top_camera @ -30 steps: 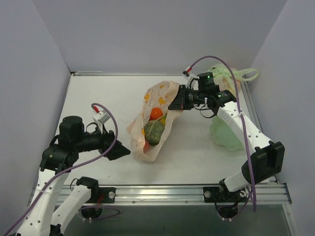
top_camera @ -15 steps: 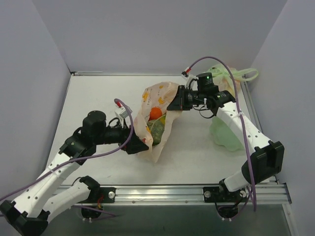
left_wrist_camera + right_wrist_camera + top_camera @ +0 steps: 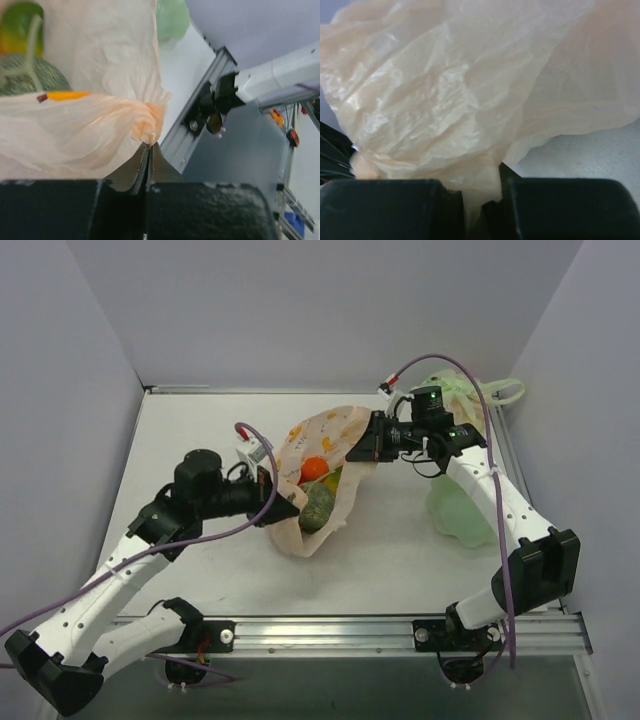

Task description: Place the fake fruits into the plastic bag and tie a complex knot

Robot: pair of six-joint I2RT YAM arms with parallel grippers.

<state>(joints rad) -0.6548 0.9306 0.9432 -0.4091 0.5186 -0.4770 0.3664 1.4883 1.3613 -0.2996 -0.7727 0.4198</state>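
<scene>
The left gripper (image 3: pixel 149 149) and right gripper (image 3: pixel 489 200) each clamp a plastic bag (image 3: pixel 322 428) edge (fake fruits (image 3: pixel 316 470) seemingly inside), tensioning film for knotting.

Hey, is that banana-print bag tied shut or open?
Open. Left gripper and right gripper each pinch an edge of the plastic bag, and the fake fruits show through its untied mouth.

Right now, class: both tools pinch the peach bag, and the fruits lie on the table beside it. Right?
Not quite. The fruits lie inside the peach bag, not on the table beside it, as the top view shows. The left tool and right tool do both pinch the bag.
</scene>
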